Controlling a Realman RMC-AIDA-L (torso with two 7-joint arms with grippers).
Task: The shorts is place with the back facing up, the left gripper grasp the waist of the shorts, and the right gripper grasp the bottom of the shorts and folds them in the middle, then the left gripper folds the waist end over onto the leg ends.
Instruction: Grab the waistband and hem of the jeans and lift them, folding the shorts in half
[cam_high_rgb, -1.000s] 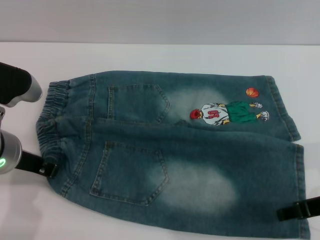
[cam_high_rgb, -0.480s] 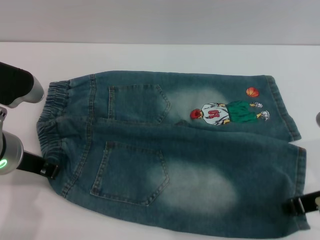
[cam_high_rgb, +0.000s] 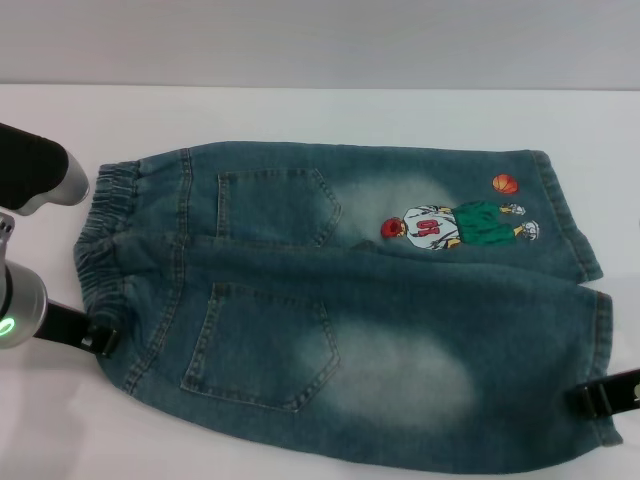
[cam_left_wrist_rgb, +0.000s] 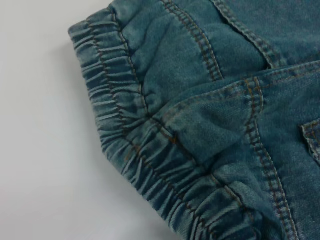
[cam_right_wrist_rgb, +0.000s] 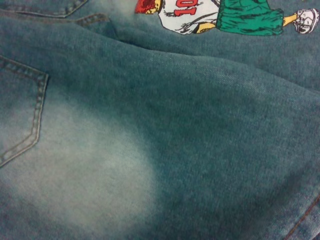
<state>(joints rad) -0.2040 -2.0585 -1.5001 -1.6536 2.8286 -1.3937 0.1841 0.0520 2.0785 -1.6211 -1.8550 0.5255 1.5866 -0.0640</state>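
Shorts — blue denim, back pockets up, flat | left hand, right hand — grip unclear

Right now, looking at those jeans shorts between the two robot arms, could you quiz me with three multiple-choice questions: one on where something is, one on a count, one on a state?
1. Where is the elastic waistband of the shorts?
A. toward the robot's left
B. toward the robot's right
C. at the table's far edge

2. How many back pockets show?
A. one
B. two
C. four

3. How do the shorts lie?
A. folded in half
B. spread flat
C. lifted off the table

Answers:
1. A, the gathered band sits beside the left gripper.
2. B, a far pocket and a near pocket.
3. B, both legs lie open on the white table, with the right gripper at the near leg's hem.
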